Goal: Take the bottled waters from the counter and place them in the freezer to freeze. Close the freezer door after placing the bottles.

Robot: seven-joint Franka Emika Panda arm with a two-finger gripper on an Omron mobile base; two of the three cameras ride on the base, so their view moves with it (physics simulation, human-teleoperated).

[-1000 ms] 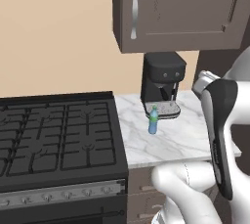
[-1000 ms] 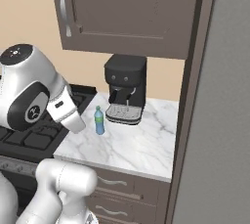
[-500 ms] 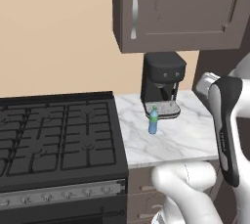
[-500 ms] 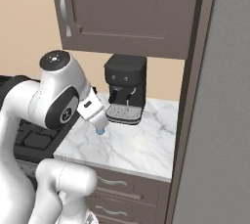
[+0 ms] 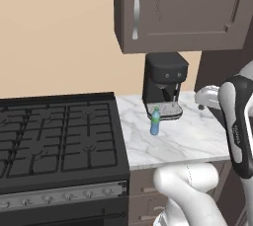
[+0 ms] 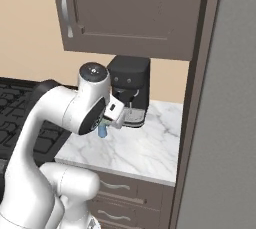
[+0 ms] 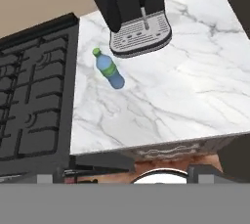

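Blue bottled water (image 5: 155, 121) stands upright around the middle of the counter's (image 5: 188, 141) depth, just in front of the black coffee machine (image 5: 164, 84), toward the stove (image 5: 54, 138) side. In the right base view the gripper hides most of it. Green label band, no writing legible. Gripper raised above the counter's front edge, looking down; jaws wide, holding nothing.

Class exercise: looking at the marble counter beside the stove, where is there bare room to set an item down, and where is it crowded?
Bare marble runs along the front edge of the counter and its right side, up to the tall cabinet. The left is crowded from the back to the middle: the blue bottle stands just in front of the coffee machine, near the stove.
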